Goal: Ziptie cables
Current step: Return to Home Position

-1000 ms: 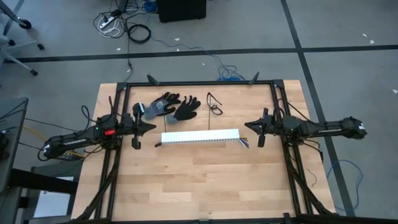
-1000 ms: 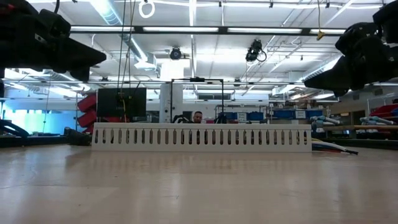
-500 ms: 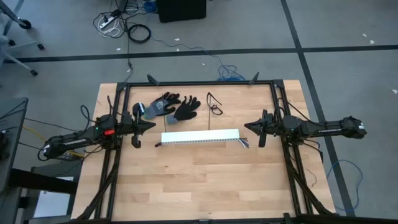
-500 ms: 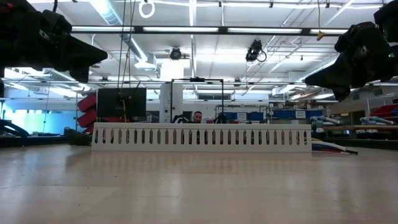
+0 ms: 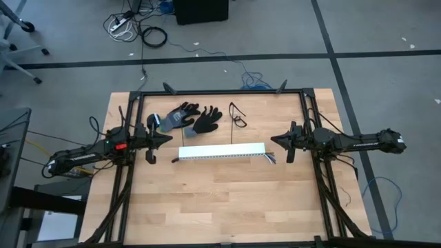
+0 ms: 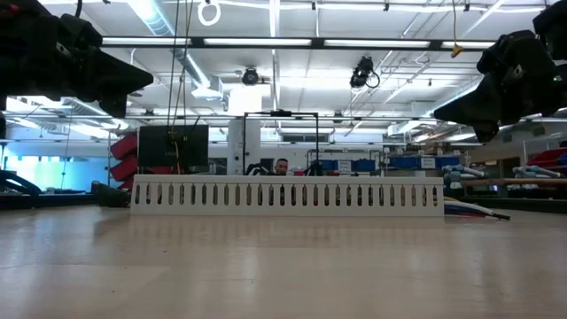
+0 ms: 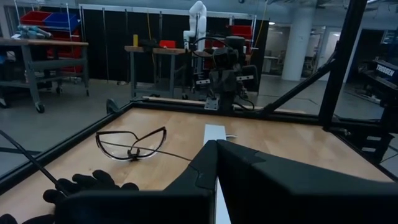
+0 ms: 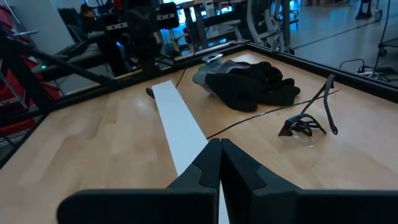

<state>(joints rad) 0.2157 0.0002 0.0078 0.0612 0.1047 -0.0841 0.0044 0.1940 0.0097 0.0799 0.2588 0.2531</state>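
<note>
The cables [image 5: 269,157] are a thin coloured bundle lying on the table at the right end of a long white slotted strip [image 5: 222,151]. The low view shows them beside that end too [image 6: 477,210]. My left gripper [image 5: 169,140] hovers shut above the table, left of the strip, pointing level toward it [image 7: 216,144]. My right gripper [image 5: 273,141] hovers shut to the right of the strip, just above and beyond the cables, pointing level toward the strip [image 8: 220,142]. Neither gripper holds anything.
A pair of black gloves [image 5: 187,119] lies behind the strip's left half, with safety glasses [image 5: 237,114] to their right. A thin black strand [image 5: 231,132] runs from the glasses toward the strip. Black frame rails [image 5: 220,92] border the table. Bare wood lies in front of the strip.
My right gripper has rolled a little about the line it points along and has stayed in place. Nothing on the table has moved.
</note>
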